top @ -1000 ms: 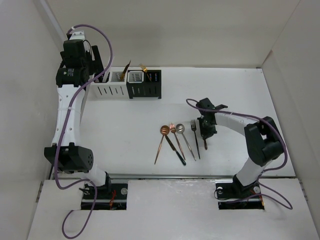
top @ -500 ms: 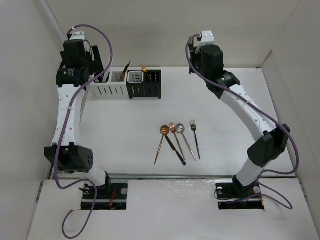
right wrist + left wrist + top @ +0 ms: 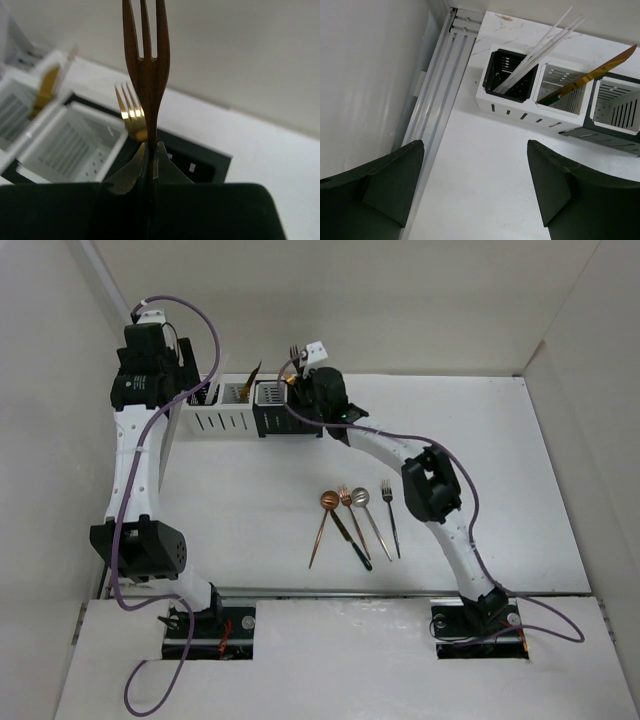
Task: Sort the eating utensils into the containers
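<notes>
Fork (image 3: 146,75) in right gripper (image 3: 150,150) now hovers above black caddy (image 3: 200,150), swung leftward.

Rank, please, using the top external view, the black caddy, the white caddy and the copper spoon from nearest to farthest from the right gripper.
1. black caddy, just below the right gripper.
2. white caddy, next along the row, leftward.
3. copper spoon, loose on the table, toward the bases.

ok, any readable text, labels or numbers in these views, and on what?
None can be read.
caddies, fork in the right gripper, loose utensils: no markings show.
left arm housings: any label is too small to tell.
</notes>
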Robot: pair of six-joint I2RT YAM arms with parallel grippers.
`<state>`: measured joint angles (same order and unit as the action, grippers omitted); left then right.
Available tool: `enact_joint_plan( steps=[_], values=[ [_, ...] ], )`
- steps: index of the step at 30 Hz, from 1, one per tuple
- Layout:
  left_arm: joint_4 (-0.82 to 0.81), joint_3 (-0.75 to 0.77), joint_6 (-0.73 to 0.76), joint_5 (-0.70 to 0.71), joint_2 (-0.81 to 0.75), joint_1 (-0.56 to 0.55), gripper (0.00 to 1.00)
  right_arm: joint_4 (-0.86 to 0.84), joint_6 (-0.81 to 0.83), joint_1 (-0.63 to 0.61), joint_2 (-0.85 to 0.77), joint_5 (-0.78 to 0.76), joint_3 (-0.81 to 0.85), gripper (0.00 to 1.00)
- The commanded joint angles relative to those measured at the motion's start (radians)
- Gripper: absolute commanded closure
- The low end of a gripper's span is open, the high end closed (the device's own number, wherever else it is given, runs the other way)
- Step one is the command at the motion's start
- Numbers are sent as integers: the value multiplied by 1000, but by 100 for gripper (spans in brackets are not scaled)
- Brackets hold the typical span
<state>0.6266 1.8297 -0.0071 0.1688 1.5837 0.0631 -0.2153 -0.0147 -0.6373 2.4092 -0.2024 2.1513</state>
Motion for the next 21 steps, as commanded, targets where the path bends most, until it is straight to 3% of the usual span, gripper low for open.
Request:
enact_joint_plan(
  steps=[1,6,8,9,12,18,19,21],
  values=[
    [-19,-7,12,0,-1,4,18,-144,13,-18,11,-63,16,100],
    [-19,-7,12,0,-1,4,18,-144,13,-39,-34,-63,-103,98],
    [-19,-7,12,0,-1,4,18,-144,13,-48,-65,-72,-155,82],
    [-19,-7,12,0,-1,4,18,-144,22,-48,-96,-72,-168,63],
    [-19,-7,12,-20,-1,4,18,-144,22,-48,-171,-77,-182,32],
    [-19,-7,12,-51,-21,4,18,-64,42,-58,-378,-115,-203,12],
    [-19,-7,12,-51,-21,4,18,29,42,-58,-453,-115,-221,2],
    [-19,-7,2,-60,-31,4,18,156,42,-58,-525,-100,-251,0]
  ],
)
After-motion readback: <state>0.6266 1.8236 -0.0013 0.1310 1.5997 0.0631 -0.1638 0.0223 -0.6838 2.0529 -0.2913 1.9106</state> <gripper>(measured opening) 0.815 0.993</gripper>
